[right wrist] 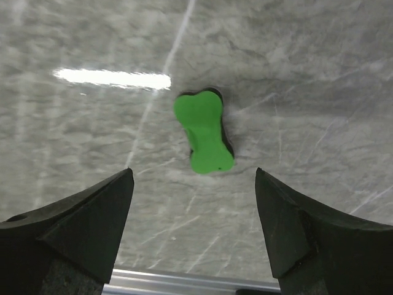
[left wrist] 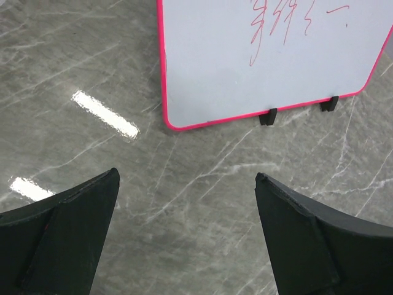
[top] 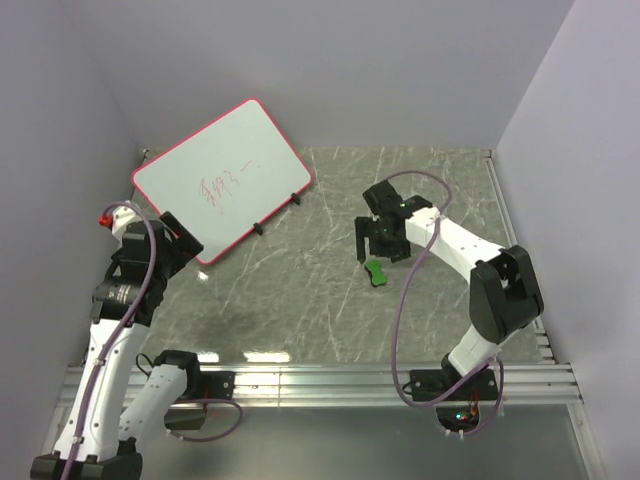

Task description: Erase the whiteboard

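Grey marbled table [top: 300, 300] filled the floor of a pale lilac booth, with an aluminium rail [top: 350, 380] along its near edge. Much was hard to read. A small red object [top: 103, 218] beside the left arm could not be identified from above. The left wrist view cut the whiteboard [left wrist: 258, 67] off at the top and right, so only the lower part of its red scribbles [left wrist: 276, 27] appeared. The scribbles were too loose to make out as words in either view. From the top camera the board's far corner overlapped the back wall, and whether it leaned there or lay flat could not be told. The left arm's gripper covered part of the board's near-left edge.

The whiteboard sat at the far left of the table, turned at an angle. It was a white rectangle with rounded corners and a thin pink-red rim. Two small black clips [left wrist: 268, 116] stood on its near-right edge, and the red marks ran across its middle.

The left gripper [left wrist: 184, 178] hovered just short of the board's near corner with its jaws spread wide and nothing between them. The right gripper [right wrist: 193, 175] hung well apart from the board at mid-table, its jaws also parted and empty. A green bow-shaped eraser [right wrist: 204, 131] lay on the marble just beyond its fingertips, untouched.
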Motion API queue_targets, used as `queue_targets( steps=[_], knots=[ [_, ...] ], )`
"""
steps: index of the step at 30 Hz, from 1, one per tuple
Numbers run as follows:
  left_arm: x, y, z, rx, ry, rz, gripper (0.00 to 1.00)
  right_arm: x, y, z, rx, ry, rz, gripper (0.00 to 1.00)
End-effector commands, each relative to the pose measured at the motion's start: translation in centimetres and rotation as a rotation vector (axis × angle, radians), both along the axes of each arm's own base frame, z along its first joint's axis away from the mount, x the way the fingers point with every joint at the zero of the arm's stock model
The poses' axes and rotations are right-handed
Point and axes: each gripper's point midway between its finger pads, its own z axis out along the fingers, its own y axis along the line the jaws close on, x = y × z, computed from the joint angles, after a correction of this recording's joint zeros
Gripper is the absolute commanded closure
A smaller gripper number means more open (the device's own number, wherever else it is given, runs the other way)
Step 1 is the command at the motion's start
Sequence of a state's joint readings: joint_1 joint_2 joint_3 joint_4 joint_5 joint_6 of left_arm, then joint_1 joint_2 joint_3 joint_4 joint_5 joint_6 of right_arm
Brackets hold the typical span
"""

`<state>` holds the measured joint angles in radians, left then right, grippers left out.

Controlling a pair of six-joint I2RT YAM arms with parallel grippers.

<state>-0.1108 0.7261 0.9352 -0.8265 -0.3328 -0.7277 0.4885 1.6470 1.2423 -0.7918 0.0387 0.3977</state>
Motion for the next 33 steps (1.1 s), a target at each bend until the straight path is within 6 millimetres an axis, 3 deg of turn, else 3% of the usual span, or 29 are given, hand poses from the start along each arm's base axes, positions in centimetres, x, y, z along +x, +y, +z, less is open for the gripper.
queue_targets(
  steps=[1, 6, 13, 22, 28, 33],
  knots=[
    [0.9, -0.1, 0.2, 0.004, -0.017, -0.036, 0.01, -0.4, -1.1, -2.1, -0.072, -0.008, 0.004, 0.14],
    [1.3, -0.2, 0.4, 0.007, -0.012, -0.045, 0.01, 0.0, -0.6, -4.1, -0.095, -0.005, 0.003, 0.21],
    [2.2, -0.6, 1.0, -0.005, -0.009, -0.052, 0.02, 1.5, 0.3, -4.6, -0.102, -0.041, 0.002, 0.28],
    [1.3, 0.3, 1.1, 0.019, 0.008, -0.01, 0.03, 1.9, -0.3, -6.6, -0.18, -0.007, -0.019, 0.4],
    [0.5, 1.1, 0.9, 0.042, 0.006, 0.019, 0.02, 1.8, -0.5, -6.7, -0.198, -0.003, -0.026, 0.65],
    [1.2, 1.8, 0.2, 0.074, 0.03, 0.03, 0.04, 1.2, -0.9, -6.3, -0.203, 0.003, -0.031, 0.69]
  ],
)
